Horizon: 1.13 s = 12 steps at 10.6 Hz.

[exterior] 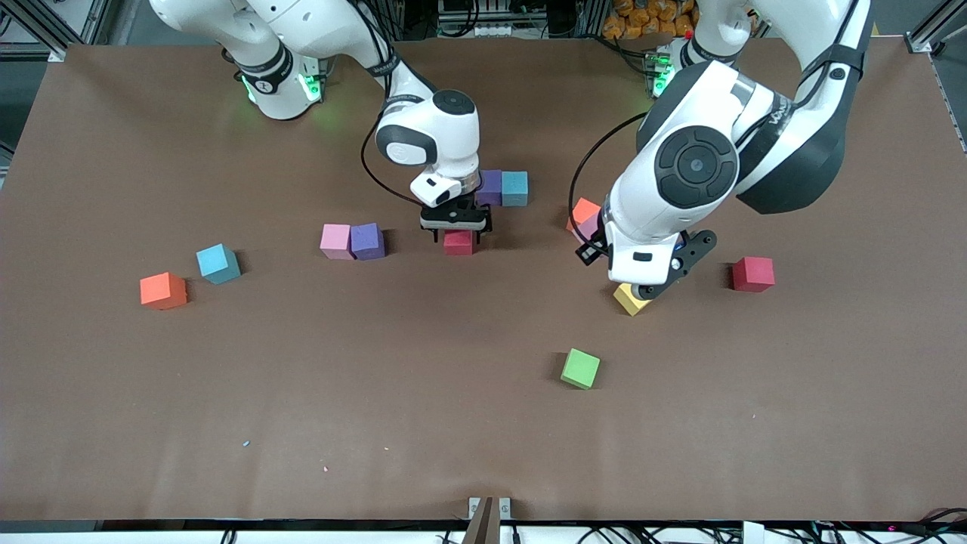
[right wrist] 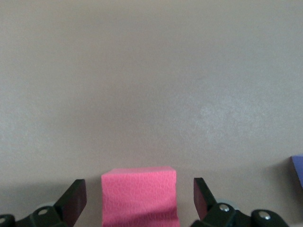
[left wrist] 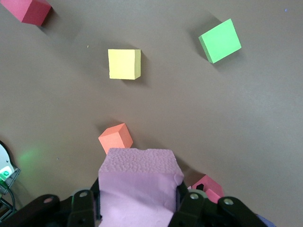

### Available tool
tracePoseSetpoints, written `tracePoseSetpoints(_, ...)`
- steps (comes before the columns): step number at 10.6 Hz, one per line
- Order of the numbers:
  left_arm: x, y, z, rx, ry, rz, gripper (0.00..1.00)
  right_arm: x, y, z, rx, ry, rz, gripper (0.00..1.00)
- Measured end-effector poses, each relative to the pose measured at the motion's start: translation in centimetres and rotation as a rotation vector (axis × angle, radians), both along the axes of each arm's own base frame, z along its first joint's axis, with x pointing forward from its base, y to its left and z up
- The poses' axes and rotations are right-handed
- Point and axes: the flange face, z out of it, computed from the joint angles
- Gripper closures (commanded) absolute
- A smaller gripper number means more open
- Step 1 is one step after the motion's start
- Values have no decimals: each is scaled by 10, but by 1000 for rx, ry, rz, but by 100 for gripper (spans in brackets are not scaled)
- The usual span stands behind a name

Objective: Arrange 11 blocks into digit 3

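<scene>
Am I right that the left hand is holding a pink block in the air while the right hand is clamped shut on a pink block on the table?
Not quite: the right hand is open, its fingers standing clear on either side of the pink block on the table, as the right wrist view shows. The rest holds: the left hand is shut on a pale pink block held in the air.

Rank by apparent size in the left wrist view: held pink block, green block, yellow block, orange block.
1. Pink block, by far the largest, though only because it sits in the left gripper's jaws right at the camera.
2-3. Green block and yellow block look alike; no ranking.
4. Orange block, slightly smaller and partly hidden.
</scene>
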Motion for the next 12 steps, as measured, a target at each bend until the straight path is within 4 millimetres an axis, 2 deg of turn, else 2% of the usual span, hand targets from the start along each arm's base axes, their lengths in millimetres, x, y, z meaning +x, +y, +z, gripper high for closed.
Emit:
tracePoseSetpoints(2, -4, -2, -28, 30, 44, 5, 100, 10, -4, 5, 12, -8, -14, 0)
tracePoseSetpoints(5, -15, -9, -98, 80, 88, 77, 100, 20, -10, 8, 17, -11, -14, 0)
tracePoseSetpoints(7, -25, -16, -124, 103, 94, 127, 100, 25, -12, 12, 12, -16, 7, 0)
tracePoseSetpoints(10, -60, -52, -181, 100, 48, 195, 100, 57, -35, 28, 10, 19, 51, 0)
tracePoseSetpoints(12, -77, -62, -213, 96, 18, 290, 100, 76, -52, 41, -3, 40, 122, 0)
